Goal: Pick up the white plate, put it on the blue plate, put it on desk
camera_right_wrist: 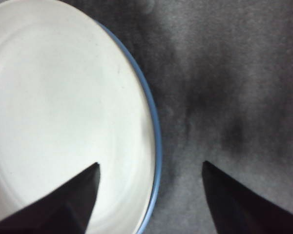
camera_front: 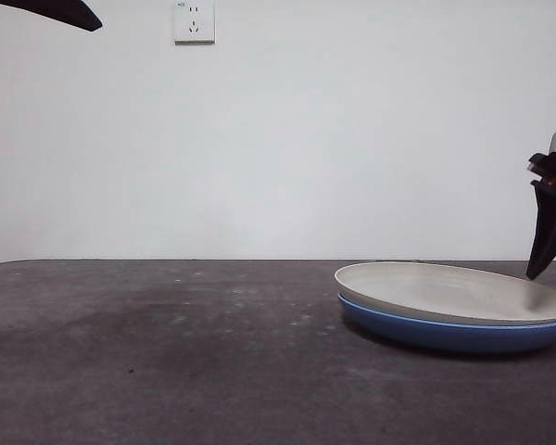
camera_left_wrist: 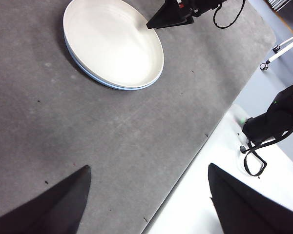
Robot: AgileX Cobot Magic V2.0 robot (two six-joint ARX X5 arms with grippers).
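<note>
White plate (camera_front: 449, 289) nested in blue plate (camera_front: 445, 332); right gripper (camera_right_wrist: 150, 168) jaws open astride both rims; risk: lifting both; left gripper (camera_left_wrist: 149, 170) open, idle.

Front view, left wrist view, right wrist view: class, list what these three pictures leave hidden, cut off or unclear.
- Blue plate: its inside is covered by the white plate in every view; only the rim shows.
- Right gripper: the front view's side edge cuts it off.
- White plate: the right wrist view crops it at the picture edge and behind a jaw.
- Left gripper: only a dark tip shows in the front view's top corner.
- Desk under the plates: hidden.
</note>
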